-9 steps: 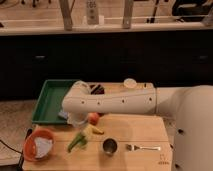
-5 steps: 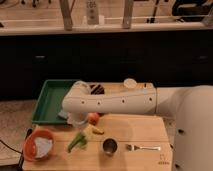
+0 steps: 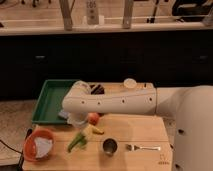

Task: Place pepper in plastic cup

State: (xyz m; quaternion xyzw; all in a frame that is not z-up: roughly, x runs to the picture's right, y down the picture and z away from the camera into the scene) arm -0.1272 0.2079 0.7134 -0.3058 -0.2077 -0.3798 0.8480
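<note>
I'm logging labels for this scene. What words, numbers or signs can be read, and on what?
Nothing reads clearly.
Sign on the upper rail: blurred, unreadable.
Small mark at the wooden board corner: too small.
Gripper, just above the pepper by the green tray: no label visible.

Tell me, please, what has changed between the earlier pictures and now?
Nothing has visibly changed. The gripper hangs where it was, over the left part of the wooden board, just above the green pepper, which lies in the same spot. The orange bowl, the metal cup, the fork and the green tray are all as they were.
</note>
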